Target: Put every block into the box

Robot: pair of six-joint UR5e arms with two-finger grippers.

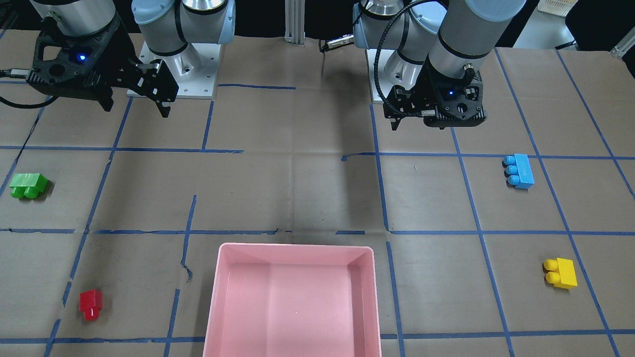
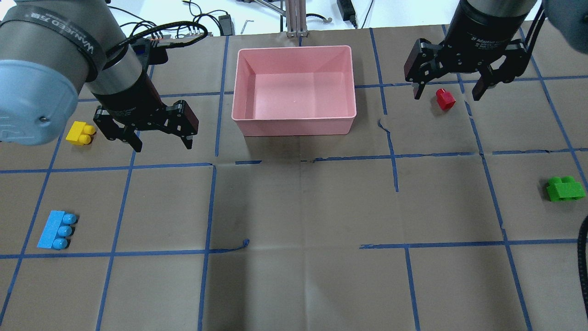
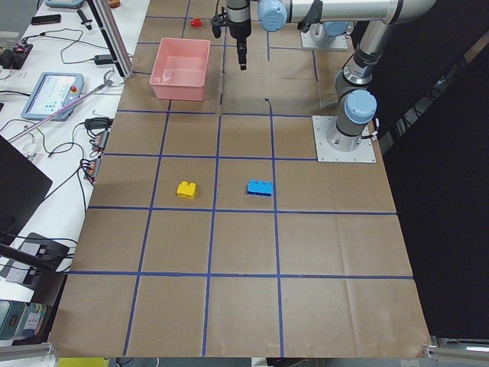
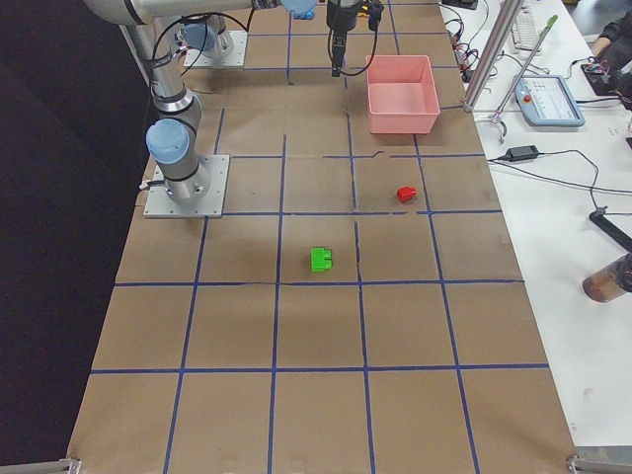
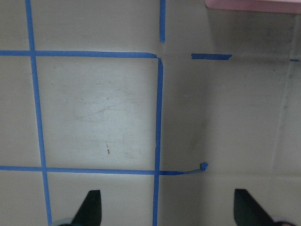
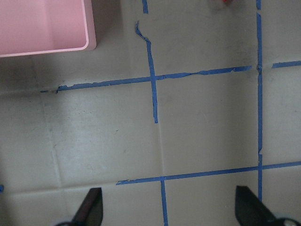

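Note:
The pink box (image 2: 294,121) stands empty at the table's far middle. The yellow block (image 2: 80,134) and light-blue block (image 2: 56,230) lie on my left side. The red block (image 2: 445,99) and green block (image 2: 565,188) lie on my right side. All four rest on the table outside the box. My left gripper (image 2: 163,145) is open and empty, held high above the table, nearer to my base than the yellow block and the box. My right gripper (image 2: 448,94) is open and empty, held high; the front view (image 1: 136,109) shows it far from the red block (image 1: 91,303).
Brown paper with blue tape lines (image 2: 211,202) covers the table. The arm base plates (image 1: 173,74) stand on the robot's side. A metal post (image 2: 296,18), cables and a tablet (image 4: 548,99) lie beyond the box's far edge.

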